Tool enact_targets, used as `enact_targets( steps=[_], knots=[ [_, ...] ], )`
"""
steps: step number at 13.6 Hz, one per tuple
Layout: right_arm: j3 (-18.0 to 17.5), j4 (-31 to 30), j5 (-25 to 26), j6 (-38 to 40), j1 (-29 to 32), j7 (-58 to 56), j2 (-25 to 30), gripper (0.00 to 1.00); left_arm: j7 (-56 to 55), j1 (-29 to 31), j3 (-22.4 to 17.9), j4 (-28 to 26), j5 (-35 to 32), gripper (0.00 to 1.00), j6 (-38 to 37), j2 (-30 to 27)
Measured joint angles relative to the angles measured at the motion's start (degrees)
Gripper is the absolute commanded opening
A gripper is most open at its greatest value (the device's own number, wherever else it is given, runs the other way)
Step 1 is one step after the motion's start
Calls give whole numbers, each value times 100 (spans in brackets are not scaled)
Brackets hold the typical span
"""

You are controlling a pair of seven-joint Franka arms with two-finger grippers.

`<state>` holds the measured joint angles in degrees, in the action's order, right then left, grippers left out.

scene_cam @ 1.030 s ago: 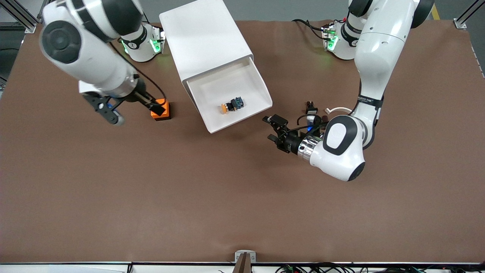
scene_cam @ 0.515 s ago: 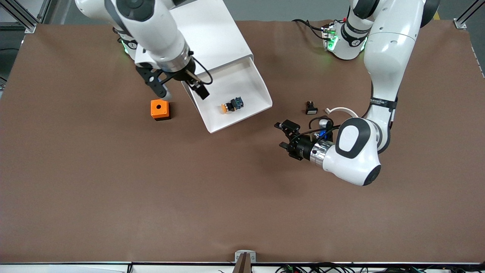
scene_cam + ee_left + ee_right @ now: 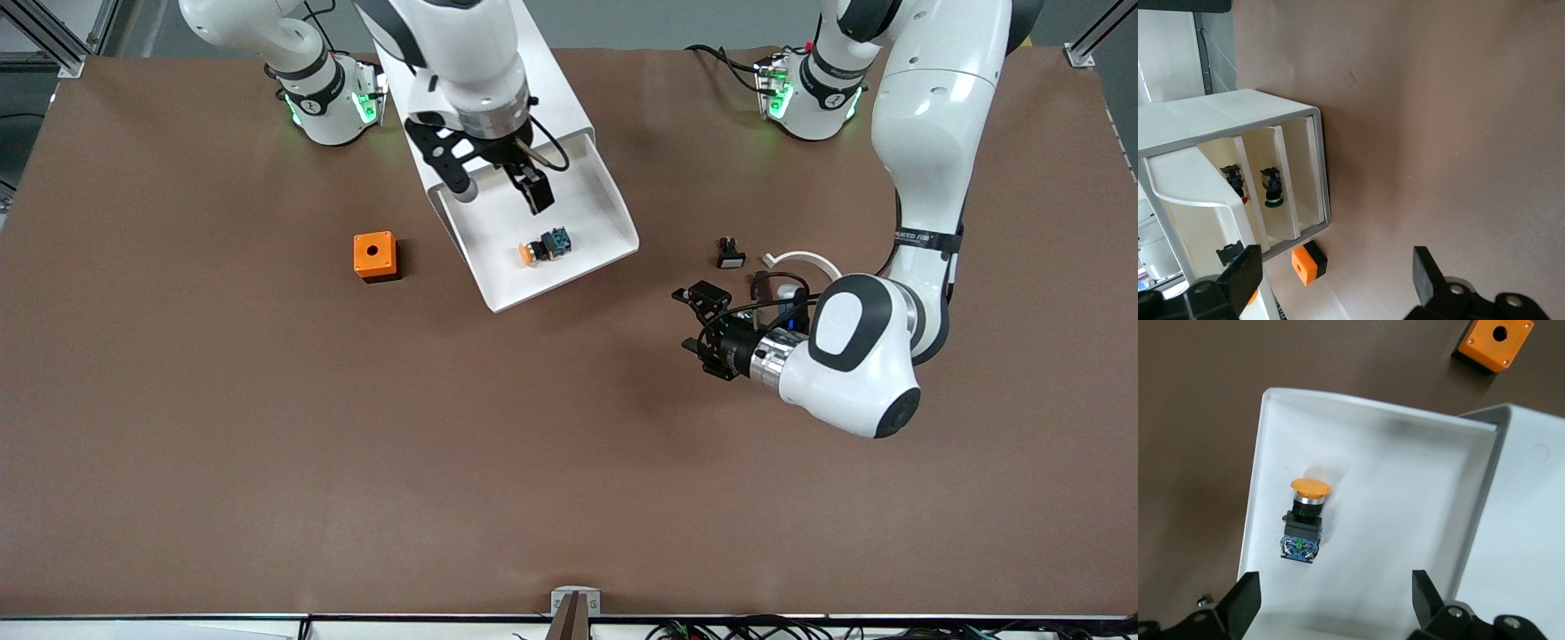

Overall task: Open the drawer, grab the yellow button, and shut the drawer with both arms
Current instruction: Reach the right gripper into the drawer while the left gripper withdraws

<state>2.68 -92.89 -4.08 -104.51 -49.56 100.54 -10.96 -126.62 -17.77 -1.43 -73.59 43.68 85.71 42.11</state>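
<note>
Lying button (image 3: 544,245), orange cap away from right arm's end

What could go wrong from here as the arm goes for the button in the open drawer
The button lies on its side in the drawer, so its round cap may roll or slip when pinched. The open right end effector hangs over the drawer close to its wall, and a finger could catch the rim coming down. The open left end effector waits over bare table, away from the drawer it must later help close.

The arms (image 3: 933,98) look glossy white plastic; the drawer (image 3: 569,227) is smooth matt white plastic; the table (image 3: 267,444) wears matt brown paper-like covering.
</note>
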Motion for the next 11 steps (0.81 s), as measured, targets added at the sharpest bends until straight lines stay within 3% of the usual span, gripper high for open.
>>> enact_targets(
  steps=[11],
  knots=[
    [92, -4, 271, -590, -209, 453, -769, 100, 742, 1, -1, 4, -762, 99, -274, -300]
  ],
)
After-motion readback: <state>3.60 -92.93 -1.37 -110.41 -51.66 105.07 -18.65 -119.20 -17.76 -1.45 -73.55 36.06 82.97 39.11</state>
